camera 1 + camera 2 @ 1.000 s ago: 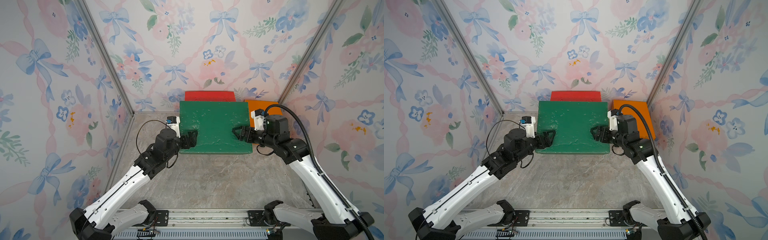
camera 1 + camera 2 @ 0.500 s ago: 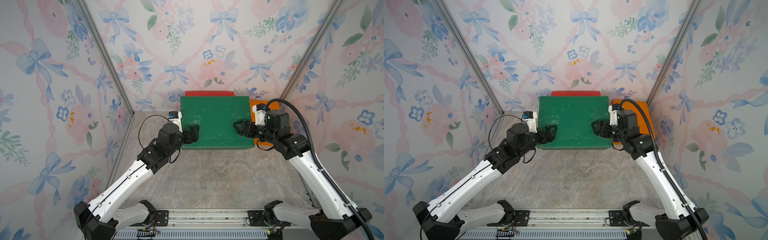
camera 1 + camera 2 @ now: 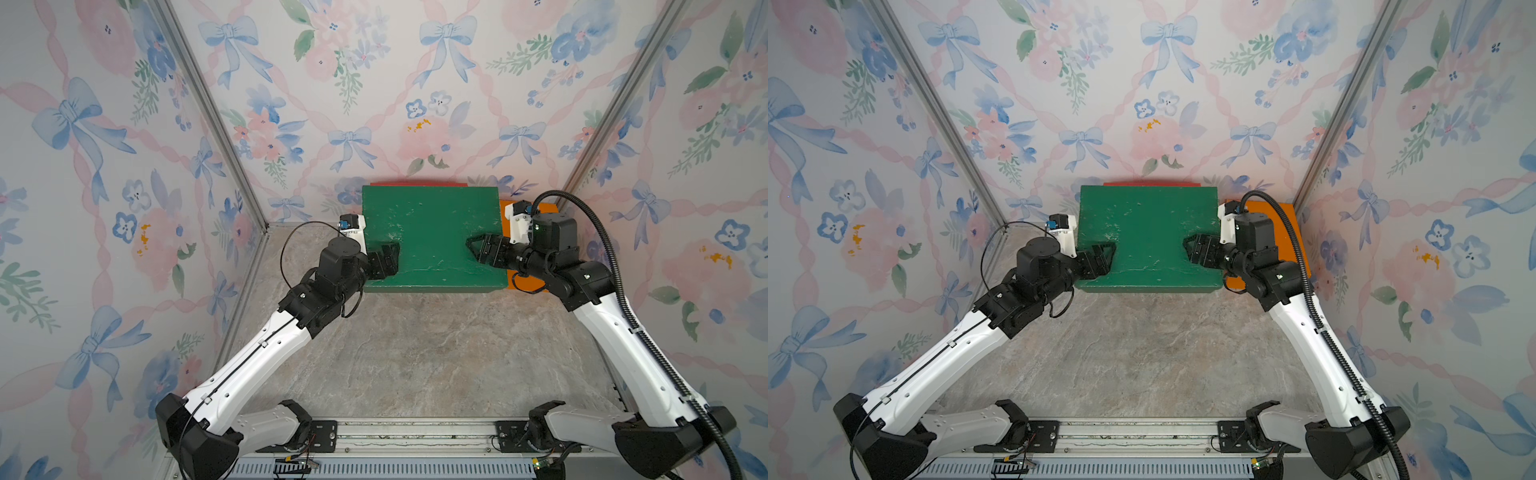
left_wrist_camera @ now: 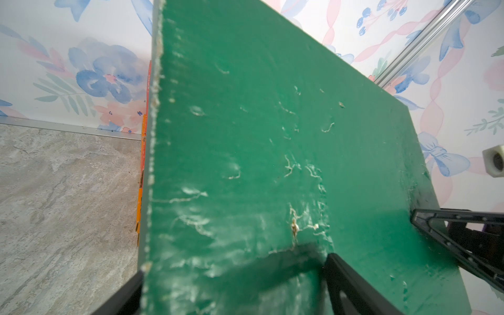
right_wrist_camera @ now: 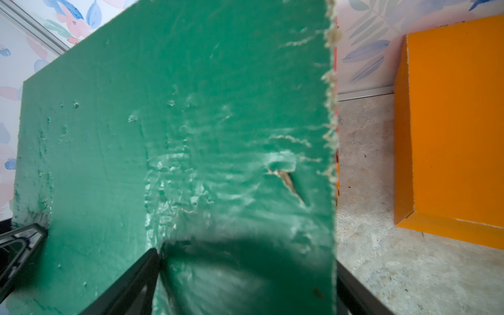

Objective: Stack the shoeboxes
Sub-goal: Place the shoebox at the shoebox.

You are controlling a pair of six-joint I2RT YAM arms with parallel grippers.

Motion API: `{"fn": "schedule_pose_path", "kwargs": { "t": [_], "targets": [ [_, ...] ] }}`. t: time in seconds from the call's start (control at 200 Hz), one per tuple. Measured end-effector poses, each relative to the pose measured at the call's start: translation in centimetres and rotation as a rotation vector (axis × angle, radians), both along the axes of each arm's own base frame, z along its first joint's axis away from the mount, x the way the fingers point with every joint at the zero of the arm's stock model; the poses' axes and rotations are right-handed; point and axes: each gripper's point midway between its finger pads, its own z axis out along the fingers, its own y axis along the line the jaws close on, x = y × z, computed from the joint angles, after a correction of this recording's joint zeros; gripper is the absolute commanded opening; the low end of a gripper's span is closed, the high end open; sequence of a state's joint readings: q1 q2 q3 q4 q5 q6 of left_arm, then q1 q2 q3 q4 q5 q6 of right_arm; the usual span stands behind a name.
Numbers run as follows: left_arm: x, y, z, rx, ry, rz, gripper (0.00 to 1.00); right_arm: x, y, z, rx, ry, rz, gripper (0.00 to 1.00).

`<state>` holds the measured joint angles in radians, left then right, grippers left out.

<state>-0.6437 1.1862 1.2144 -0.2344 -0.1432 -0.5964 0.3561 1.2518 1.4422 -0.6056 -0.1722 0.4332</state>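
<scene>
At each end of the scuffed, paint-chipped green shoebox [image 3: 432,224], left fingers [image 3: 390,254] and right fingers [image 3: 490,252] clamp it, spread wide.

left arm [image 3: 266,357] stretched forward and inward to the green shoebox's [image 3: 432,232] left end | left hand [image 3: 388,259] clamped wide on that end, one finger on top | right arm [image 3: 623,353] mirrored at its right end | right hand [image 3: 478,249] clamped wide there, one finger on top

Enclosure: three walls [image 3: 374,104] in pastel bow-and-flower wallpaper, aluminium posts [image 3: 216,124] at the far corners. Grey-beige marbled worktop [image 3: 436,353], metal rail [image 3: 415,432] along near edge. Soft, even light.
</scene>
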Motion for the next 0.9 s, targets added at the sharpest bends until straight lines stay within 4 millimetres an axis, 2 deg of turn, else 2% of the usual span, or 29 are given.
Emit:
{"fn": "schedule_pose_path", "kwargs": {
  "t": [0.325, 0.9],
  "targets": [
    [1.7, 0.0, 0.0, 0.020, 0.003, 0.014, 0.90, 1.9, 0.1, -0.7, 0.023, 0.023, 0.014, 0.86],
    [3.5, 0.0, 4.1, -0.005, -0.075, 0.029, 0.90, 3.4, 0.3, 3.1, 0.053, -0.055, 0.009, 0.86]
  ]
}}
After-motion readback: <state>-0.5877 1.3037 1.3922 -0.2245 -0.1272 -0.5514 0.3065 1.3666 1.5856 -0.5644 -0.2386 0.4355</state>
